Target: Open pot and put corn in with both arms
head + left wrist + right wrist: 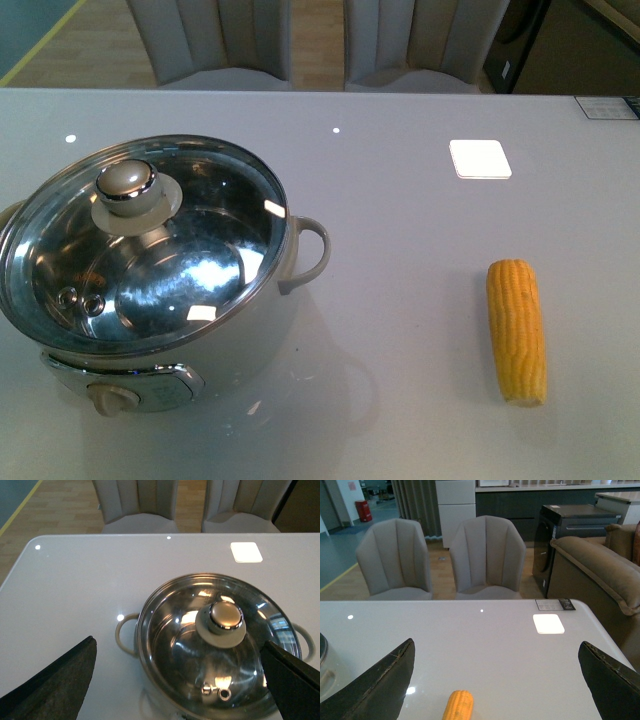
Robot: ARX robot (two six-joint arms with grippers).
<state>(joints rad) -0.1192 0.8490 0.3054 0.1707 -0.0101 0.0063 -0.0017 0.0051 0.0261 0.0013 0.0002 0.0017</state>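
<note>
The large round electric pot [268,325] has a smooth, glossy cream-white body and a mirror-polished steel rim and interior. Its clear glass lid [200,270] is smooth and reflective and carries a polished metal knob [127,187]. The pale grey counter [400,200] is smooth and high-gloss. The yellow-orange corn cob [517,330] shows ribbed kernel rows with a dull sheen. The left gripper fingers [55,690] and right gripper fingers [375,690] have a dark, matt, rough-grained facing. The grey chairs [487,555] have matt padded upholstery. The floor [60,510] is wood plank.
</note>
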